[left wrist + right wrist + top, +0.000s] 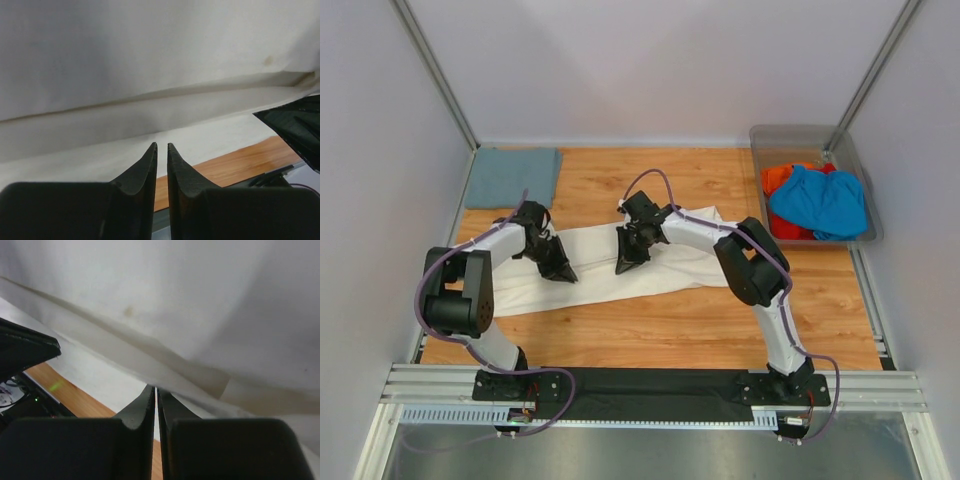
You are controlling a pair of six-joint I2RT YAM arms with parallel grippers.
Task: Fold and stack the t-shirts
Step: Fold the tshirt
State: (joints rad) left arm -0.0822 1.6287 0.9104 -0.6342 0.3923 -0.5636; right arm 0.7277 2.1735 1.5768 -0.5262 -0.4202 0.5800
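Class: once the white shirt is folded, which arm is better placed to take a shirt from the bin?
Right, probably. The bin holding the bright blue shirt and orange-red shirt stands far right, on the right arm's side; the left arm would have to reach across the cream-white shirt.

A: Top view, left hand (567,277) and right hand (621,267): tips too small, grip on the cream-white t-shirt (665,268) unreadable, arms cover its middle

B: Wrist views any better?

A: Shirt runs off every edge, no sleeves or neck in frame. The left fingers (144,172) sit a slit apart and the right fingers (143,410) are pressed together. Can't tell if cloth is caught at either pair of tips

B: And the bin (867,236)?

A: The orange-red shirt (777,180) is mostly buried under the bright blue shirt (820,202)
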